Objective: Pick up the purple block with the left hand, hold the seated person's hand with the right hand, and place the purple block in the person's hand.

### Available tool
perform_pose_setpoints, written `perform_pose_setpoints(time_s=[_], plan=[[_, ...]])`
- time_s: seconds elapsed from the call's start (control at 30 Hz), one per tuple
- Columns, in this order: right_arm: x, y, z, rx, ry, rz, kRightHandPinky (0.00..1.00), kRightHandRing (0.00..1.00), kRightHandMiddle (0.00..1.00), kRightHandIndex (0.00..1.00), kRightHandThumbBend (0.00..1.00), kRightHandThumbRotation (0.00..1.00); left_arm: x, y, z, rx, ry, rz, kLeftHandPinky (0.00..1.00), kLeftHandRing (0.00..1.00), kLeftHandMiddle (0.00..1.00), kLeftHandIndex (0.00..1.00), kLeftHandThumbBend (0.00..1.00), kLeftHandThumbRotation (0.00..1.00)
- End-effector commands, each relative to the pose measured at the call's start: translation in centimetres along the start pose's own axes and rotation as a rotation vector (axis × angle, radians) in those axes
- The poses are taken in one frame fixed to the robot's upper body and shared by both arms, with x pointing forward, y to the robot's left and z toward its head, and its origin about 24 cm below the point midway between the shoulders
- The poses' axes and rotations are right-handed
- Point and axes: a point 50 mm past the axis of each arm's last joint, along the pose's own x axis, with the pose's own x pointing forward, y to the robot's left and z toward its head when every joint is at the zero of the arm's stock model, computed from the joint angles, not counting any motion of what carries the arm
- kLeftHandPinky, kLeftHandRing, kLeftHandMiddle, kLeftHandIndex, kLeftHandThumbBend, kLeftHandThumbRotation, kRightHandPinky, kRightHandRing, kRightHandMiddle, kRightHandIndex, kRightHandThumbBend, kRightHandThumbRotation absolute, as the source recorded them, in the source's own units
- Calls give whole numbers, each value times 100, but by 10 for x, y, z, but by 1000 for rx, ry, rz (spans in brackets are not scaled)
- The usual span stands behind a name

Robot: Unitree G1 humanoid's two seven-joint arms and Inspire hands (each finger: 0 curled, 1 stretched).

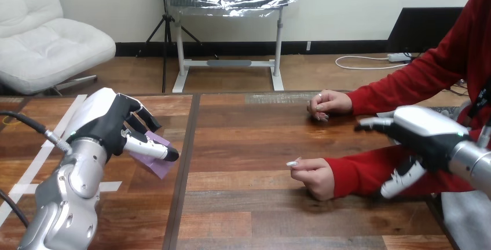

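The purple block (155,156) sits at the table's left, pinched between the thumb and curled fingers of my left hand (110,122); only its lower part shows below the thumb. My right hand (425,137) hovers at the right over the person's red-sleeved forearm (359,175), fingers straight and pointing left, thumb hanging down in front of the sleeve. It is not closed round the arm. The person's nearer hand (315,176) rests on the table in a loose fist, left of my right hand. The person's farther hand (329,102) lies on the table behind it.
The wooden table (249,203) has a dark seam (186,163) running front to back just right of the block. White tape strips (35,163) mark the far left of the tabletop.
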Motion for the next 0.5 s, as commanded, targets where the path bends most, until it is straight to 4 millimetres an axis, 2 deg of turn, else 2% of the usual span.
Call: perform_pose_setpoints(time_s=[0.0, 0.47], plan=[[10, -29, 12, -56, -18, -52, 90, 90, 90, 90, 100, 22, 1, 15, 14, -3, -52, 85, 24, 32, 40, 46, 74, 0], [19, -14, 16, -96, 24, 7, 86, 87, 88, 88, 100, 22, 1, 15, 13, -5, -57, 87, 24, 31, 40, 46, 74, 0]])
